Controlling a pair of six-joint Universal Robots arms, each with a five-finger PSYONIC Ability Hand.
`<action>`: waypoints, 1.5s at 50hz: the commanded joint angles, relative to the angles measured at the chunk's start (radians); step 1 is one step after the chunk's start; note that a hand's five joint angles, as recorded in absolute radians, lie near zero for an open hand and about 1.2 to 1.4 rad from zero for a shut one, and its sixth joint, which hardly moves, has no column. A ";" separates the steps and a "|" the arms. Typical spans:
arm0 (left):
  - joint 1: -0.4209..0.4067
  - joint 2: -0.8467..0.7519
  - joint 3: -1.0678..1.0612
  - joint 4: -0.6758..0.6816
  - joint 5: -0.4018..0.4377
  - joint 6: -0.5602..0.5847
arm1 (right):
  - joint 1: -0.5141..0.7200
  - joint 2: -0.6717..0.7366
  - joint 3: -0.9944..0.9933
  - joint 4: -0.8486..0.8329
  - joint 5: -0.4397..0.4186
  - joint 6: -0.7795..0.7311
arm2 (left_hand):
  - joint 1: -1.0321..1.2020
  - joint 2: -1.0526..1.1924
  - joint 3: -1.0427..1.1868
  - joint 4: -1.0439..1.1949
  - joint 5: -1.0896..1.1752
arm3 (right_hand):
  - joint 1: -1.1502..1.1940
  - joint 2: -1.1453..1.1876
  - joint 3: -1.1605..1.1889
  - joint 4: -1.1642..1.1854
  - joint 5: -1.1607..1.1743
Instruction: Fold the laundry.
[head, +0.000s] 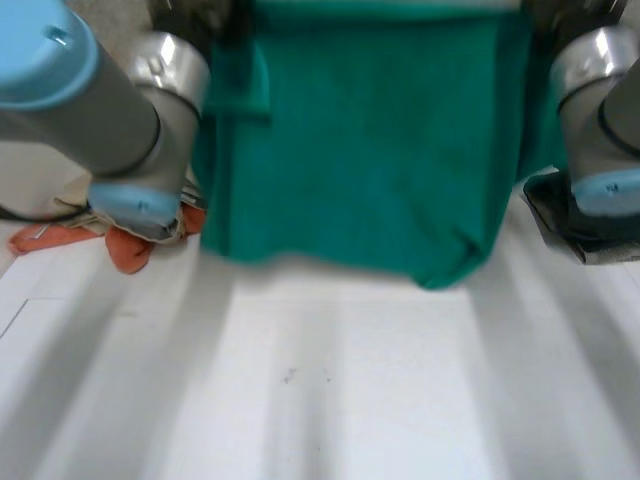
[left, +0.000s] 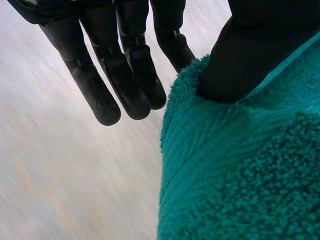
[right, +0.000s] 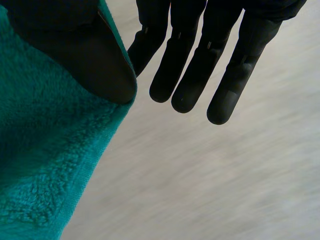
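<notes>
Green towel (head: 370, 150): upper edge cut off by the head view.
Orange cloth (head: 130, 255): partly hidden behind left arm (head: 100, 120).
Dark item (head: 548, 208) on desk (head: 330, 400): half covered by right arm (head: 600, 100), kind unclear.
Left hand (left: 125, 75), right hand (right: 200, 65): each pinching finger's tip hidden behind the towel.

A teal-green terry-cloth towel (head: 370, 150) hangs spread wide and upright at 12 o'clock over the white counter (head: 330, 390). Its lower hem runs roughly level, then sags into a rounded fold at the towel's 5 o'clock corner. The pile is looped, with a flat woven band near the edge. The left hand (left: 240, 60) and the right hand (right: 90, 55) each pinch a side edge under the thumb. At the towel's 8 o'clock a crumpled orange cloth (head: 130, 248) lies on the counter.
</notes>
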 joint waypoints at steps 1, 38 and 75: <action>0.008 0.122 -0.130 0.160 0.003 -0.011 | 0.001 -0.094 0.115 -0.203 -0.046 0.006 | 0.262 0.197 0.201 0.195 0.258 | 0.258 0.215 0.201 0.196 0.216; -0.007 0.352 -1.092 0.120 0.006 -0.018 | -0.083 -0.166 0.738 0.262 -0.202 0.172 | 0.262 0.197 0.201 0.195 0.258 | -0.701 -0.744 -0.758 -0.763 -0.743; -0.110 0.380 -0.625 -0.254 0.004 -0.192 | -0.005 -0.090 0.844 0.101 -0.213 0.955 | 0.262 0.197 0.201 0.195 0.258 | -0.964 -1.007 -1.021 -1.026 -1.006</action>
